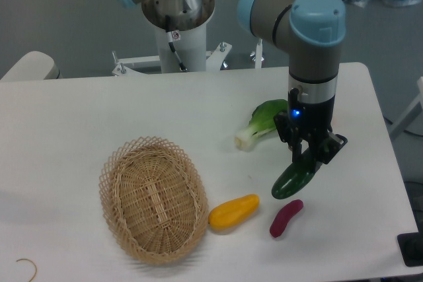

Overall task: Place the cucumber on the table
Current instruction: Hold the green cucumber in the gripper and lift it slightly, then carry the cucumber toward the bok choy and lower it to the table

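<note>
The wicker basket (153,200) sat empty on the white table (79,123). Right of it lay a yellow vegetable (234,211), a bok choy (262,123) and a purple sweet potato (286,218). The gripper (308,158) clamped the cucumber (295,177), tilted lower-left to upper-right, its upper end hidden between the jaws, high above the table.
</note>
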